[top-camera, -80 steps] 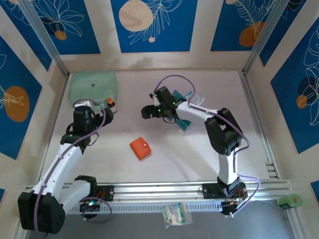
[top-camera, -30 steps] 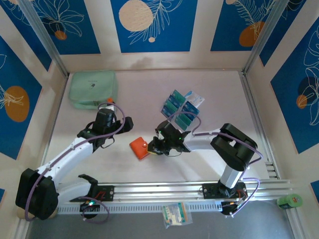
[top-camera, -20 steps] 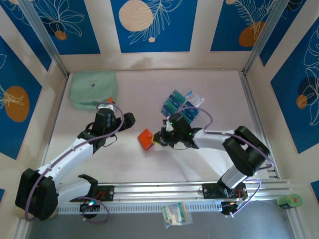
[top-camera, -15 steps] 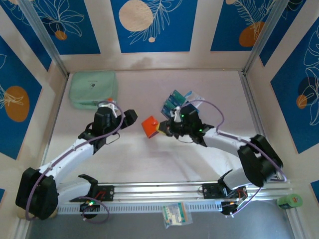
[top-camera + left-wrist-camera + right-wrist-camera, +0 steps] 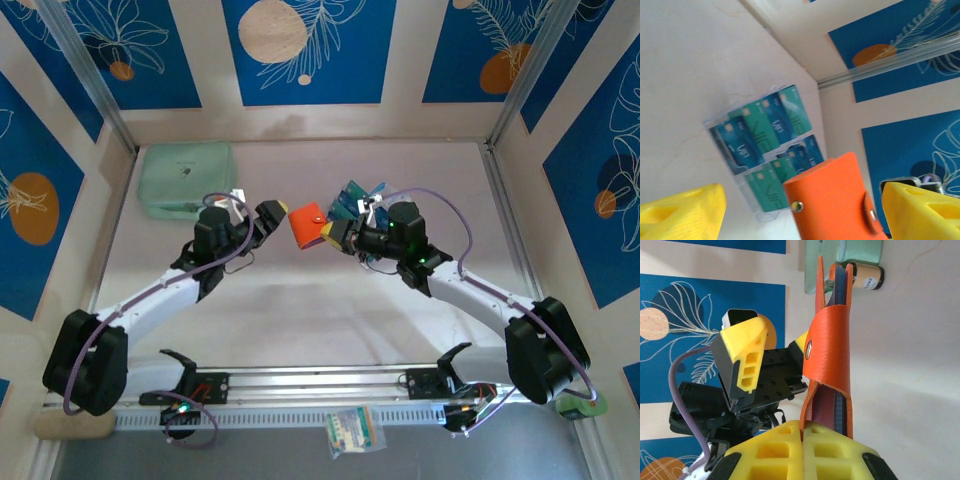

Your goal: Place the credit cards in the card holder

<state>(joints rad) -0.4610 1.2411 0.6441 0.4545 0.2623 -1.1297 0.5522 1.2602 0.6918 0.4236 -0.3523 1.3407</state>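
My right gripper (image 5: 331, 232) is shut on the bottom edge of the card holder (image 5: 308, 224), a small orange wallet with a snap tab, and holds it upright above the table. In the right wrist view the card holder (image 5: 832, 340) stands on end, its layers pinched between the yellow fingertips (image 5: 790, 440). My left gripper (image 5: 272, 214) is open beside it. In the left wrist view the card holder (image 5: 835, 200) sits between that gripper's spread fingers (image 5: 682, 212), closer to the right one. The credit cards (image 5: 765, 130), teal and blue, lie in a clear tray on the table behind; my right arm partly hides the credit cards (image 5: 352, 198).
A mint-green zip pouch (image 5: 186, 178) lies at the back left, with a small brown-capped bottle (image 5: 866, 277) beside it. A sachet packet (image 5: 352, 430) rests on the front rail outside the table. Walls close off the back and both sides.
My right gripper picked the card holder off the table and carried it up and back toward the left gripper. The left gripper moved in to meet it, its jaws narrowing a little.
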